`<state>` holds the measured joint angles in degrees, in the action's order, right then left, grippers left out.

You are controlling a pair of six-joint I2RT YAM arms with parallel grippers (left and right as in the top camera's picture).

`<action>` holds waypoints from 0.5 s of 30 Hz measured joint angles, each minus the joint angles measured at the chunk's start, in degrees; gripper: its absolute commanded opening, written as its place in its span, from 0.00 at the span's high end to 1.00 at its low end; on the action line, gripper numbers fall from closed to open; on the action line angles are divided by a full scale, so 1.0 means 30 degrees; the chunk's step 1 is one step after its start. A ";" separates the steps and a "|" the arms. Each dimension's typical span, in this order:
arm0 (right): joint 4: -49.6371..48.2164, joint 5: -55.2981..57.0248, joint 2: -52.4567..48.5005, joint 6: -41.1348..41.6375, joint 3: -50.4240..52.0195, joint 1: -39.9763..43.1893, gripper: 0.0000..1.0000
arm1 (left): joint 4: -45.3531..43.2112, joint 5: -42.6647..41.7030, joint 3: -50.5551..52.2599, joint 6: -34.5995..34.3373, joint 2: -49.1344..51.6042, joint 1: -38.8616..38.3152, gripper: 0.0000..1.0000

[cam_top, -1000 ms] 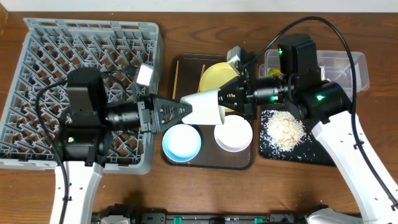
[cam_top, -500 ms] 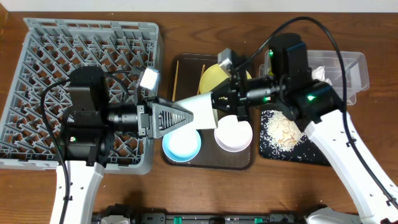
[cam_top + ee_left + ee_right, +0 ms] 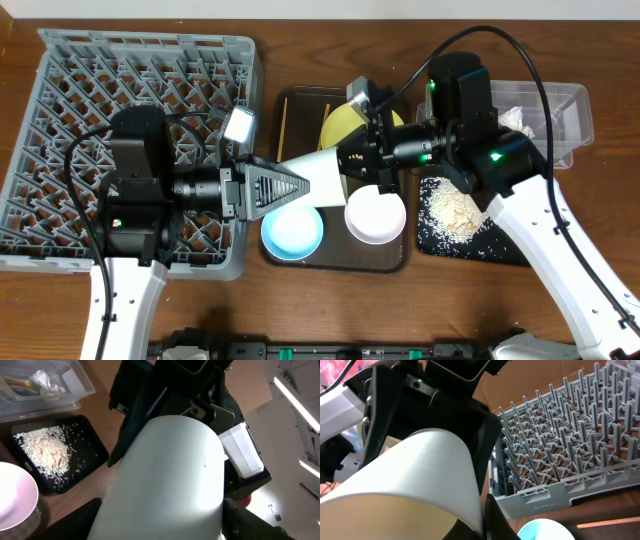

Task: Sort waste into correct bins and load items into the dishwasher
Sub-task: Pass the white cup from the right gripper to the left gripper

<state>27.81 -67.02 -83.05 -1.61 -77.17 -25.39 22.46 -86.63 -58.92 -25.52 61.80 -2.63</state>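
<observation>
The small white cup (image 3: 322,172) hangs sideways above the brown serving tray, held between both arms. My left gripper (image 3: 292,186) is closed around its base; the cup fills the left wrist view (image 3: 170,475) with a finger on each side. My right gripper (image 3: 354,165) pinches the cup's rim, one finger inside and one outside (image 3: 487,515). The yellow plate (image 3: 340,122), light blue bowl (image 3: 292,230) and white bowl (image 3: 375,215) lie on the serving tray. Rice grains (image 3: 455,210) lie on the black tray (image 3: 510,255). The tissue (image 3: 510,117) and wrapper (image 3: 20,385) are in the clear tub (image 3: 570,105).
The grey dish rack (image 3: 100,80) fills the left side and shows in the right wrist view (image 3: 560,450). The dark brown serving tray (image 3: 300,100) sits in the middle with a thin stick (image 3: 283,125) along its left side.
The right arm has carried the cup a little left and lower. The left jaws, narrow at the cup's base a second ago, now sit spread around it.
</observation>
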 measured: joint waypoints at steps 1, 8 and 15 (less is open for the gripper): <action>-0.0007 0.0036 0.0000 0.0095 0.0000 0.0000 0.99 | -0.0007 0.0007 0.0000 0.0000 0.0007 0.0000 0.25; -0.0029 0.0109 0.0000 0.0408 0.0000 0.0000 0.99 | 0.0000 0.0066 0.0000 -0.0015 0.0015 0.0000 0.34; -0.0087 0.0838 -0.0022 0.0546 0.0000 0.0000 0.73 | 0.0000 0.0131 0.0000 0.0007 0.0007 -0.0036 0.39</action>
<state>27.55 -64.51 -83.11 0.03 -77.17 -25.39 22.46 -86.24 -58.92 -25.50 61.82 -2.74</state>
